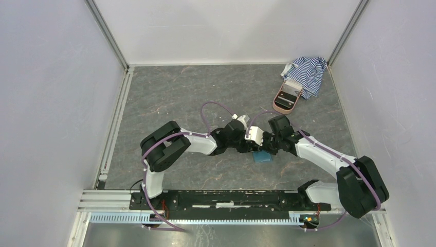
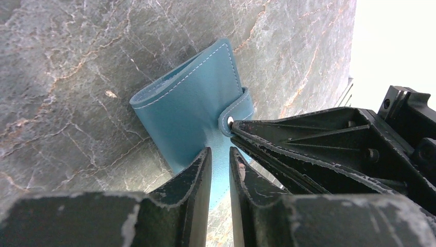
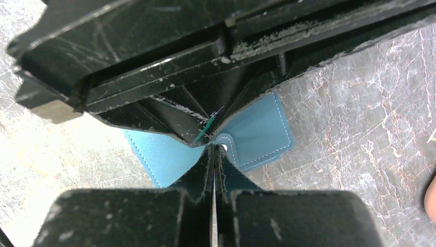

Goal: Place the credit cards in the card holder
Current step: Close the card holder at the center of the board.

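Top: we found card holder (image 1: 262, 157) mid-tabletop (image 1: 180, 92), toward near edge, left gripper (image 1: 255, 149) and right gripper (image 1: 268, 147) meeting over it.
Left wrist: left gripper (image 2: 220, 164) narrow, slightly open over the holder.
Right wrist: right gripper (image 3: 213, 154) fingers together, tips at snap tab (image 3: 230, 147).

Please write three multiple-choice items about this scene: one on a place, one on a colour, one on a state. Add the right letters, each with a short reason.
1. Where does the pink case lie?
A. between the arm bases
B. at the far right, by the striped cloth
C. in the far left corner

2. What colour is the card holder?
A. red
B. black
C. teal-blue

3. The right gripper is:
A. wide open
B. shut
C. out of view

Answers:
1. B, as the top view shows it at the cloth's edge.
2. C, as both wrist views show teal-blue leather.
3. B, as the right wrist view shows it closed at the snap tab.
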`<move>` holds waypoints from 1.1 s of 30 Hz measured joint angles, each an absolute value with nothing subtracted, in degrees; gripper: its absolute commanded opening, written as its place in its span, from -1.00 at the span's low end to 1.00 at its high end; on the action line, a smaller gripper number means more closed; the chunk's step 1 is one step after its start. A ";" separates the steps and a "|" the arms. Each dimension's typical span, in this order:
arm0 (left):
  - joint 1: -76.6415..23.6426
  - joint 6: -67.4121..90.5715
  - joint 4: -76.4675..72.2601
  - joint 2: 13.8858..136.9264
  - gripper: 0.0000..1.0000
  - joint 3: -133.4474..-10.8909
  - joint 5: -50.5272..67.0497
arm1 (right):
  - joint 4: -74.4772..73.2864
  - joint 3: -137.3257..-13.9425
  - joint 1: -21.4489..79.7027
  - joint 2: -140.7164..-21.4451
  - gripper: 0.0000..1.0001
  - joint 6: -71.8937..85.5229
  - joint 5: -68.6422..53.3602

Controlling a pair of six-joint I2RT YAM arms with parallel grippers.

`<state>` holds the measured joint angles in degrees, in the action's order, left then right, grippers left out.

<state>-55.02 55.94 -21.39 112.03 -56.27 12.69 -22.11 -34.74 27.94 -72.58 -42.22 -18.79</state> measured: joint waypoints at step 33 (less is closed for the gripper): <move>-52.73 56.16 -17.17 107.83 -0.39 -52.27 12.43 | -23.18 -33.85 28.95 -72.55 -0.51 -47.90 -20.05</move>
